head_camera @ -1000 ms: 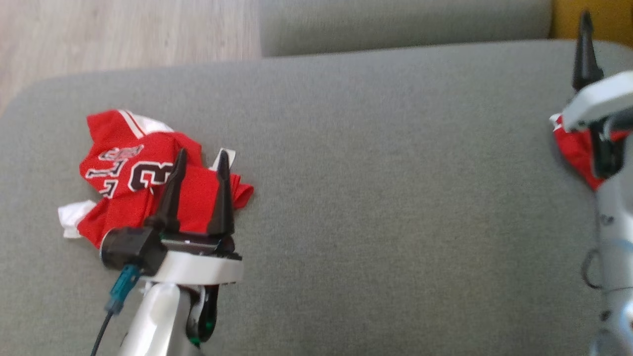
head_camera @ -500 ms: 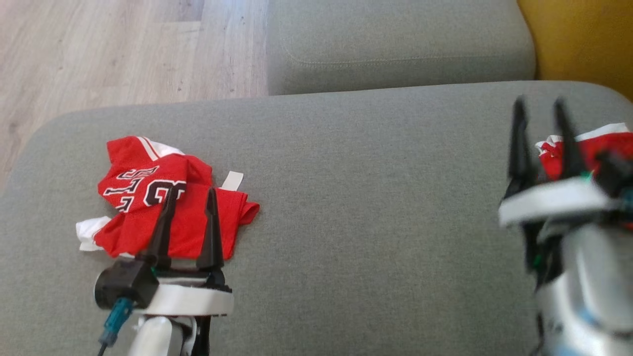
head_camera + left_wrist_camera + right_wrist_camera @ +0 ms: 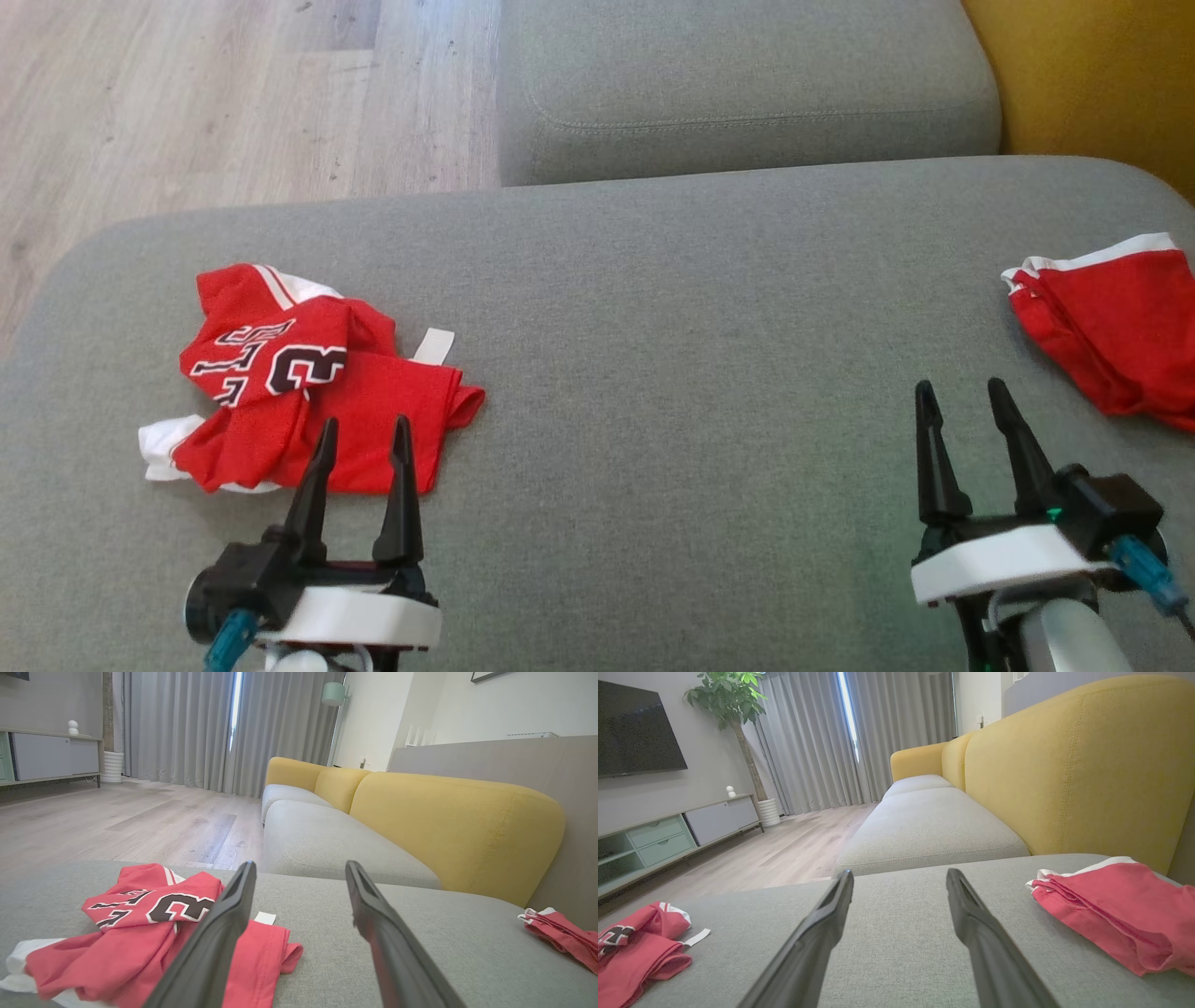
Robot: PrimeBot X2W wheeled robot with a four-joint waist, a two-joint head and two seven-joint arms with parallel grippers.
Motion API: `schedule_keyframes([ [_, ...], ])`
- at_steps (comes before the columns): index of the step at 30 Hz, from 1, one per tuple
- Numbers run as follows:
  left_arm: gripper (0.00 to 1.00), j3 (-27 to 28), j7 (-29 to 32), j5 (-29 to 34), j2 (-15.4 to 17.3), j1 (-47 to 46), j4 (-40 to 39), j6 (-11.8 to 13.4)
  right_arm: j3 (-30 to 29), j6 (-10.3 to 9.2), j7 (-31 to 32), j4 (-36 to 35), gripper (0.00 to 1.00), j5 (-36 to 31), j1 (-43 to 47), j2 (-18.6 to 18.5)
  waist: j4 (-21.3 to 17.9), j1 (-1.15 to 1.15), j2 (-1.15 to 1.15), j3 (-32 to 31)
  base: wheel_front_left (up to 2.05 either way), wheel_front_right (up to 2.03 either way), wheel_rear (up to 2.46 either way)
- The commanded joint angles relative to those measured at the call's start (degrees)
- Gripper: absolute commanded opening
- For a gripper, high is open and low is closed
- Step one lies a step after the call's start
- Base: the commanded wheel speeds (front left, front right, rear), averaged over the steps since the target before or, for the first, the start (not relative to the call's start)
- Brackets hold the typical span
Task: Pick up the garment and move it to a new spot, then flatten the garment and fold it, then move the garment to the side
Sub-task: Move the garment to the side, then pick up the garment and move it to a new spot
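Left fingers (image 3: 400, 495): you have them spread wide and empty, low at the left of the head view. Their tips point at the near edge of the jersey (image 3: 308, 392).
Right fingers (image 3: 931, 462): also wide and empty, low at the right over bare seat (image 3: 653, 373), well apart from both garments.
Jersey: your crumpled red one lies on the left part of the grey seat. Its black-and-white numbers face up, white trim shows at its left end, and a small white tag sticks out on the far side.
Red cloth (image 3: 1111, 327): a second garment, lying flatter, sits at the seat's far right edge with a white band along its far side.
Contact: you cannot tell whether the left tips touch the jersey.
Backrest (image 3: 458, 826): yellow, beyond the seat on your right.
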Motion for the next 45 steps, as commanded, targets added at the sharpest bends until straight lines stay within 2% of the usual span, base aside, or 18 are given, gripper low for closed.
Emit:
schedule_keyframes([
  [1, 1.0, 1.91, -0.54, -0.01, 0.17, -1.56, -2.25, 0.53, 0.93, -0.04, -0.76, -2.6, 1.0, -0.52, -1.14, -0.14, -0.04, 0.0, 0.0, 0.08, 0.0, 0.0, 0.0],
  [13, 1.0, 1.58, -0.54, 0.57, 0.17, -1.74, -3.16, 1.56, 0.52, -0.04, -0.77, -4.64, 1.0, 0.04, -0.85, -0.14, 0.28, 0.0, 0.0, 0.47, 0.0, 0.0, 0.0],
  [29, 1.0, 1.11, -0.54, 0.48, 0.17, -2.29, -3.19, 1.92, 1.28, -0.04, -0.77, -3.86, 1.0, 0.11, -0.65, -0.14, 1.33, 0.0, 0.0, 0.89, 0.0, 0.0, 0.0],
  [36, 1.0, 2.49, -0.54, 1.19, 0.17, -2.25, -2.82, 2.25, 4.19, -0.04, -0.77, -3.59, 1.0, 0.73, -0.16, -0.14, 5.61, 0.0, 0.0, 0.24, 0.0, 0.0, 0.0],
  [45, 1.0, 5.14, -0.54, 2.51, 0.17, -1.32, -2.54, 2.1, 9.36, -0.04, -0.77, -2.56, 1.0, 2.12, 0.93, -0.14, 13.89, 0.0, 0.0, -1.17, 0.0, 0.0, 0.0],
])
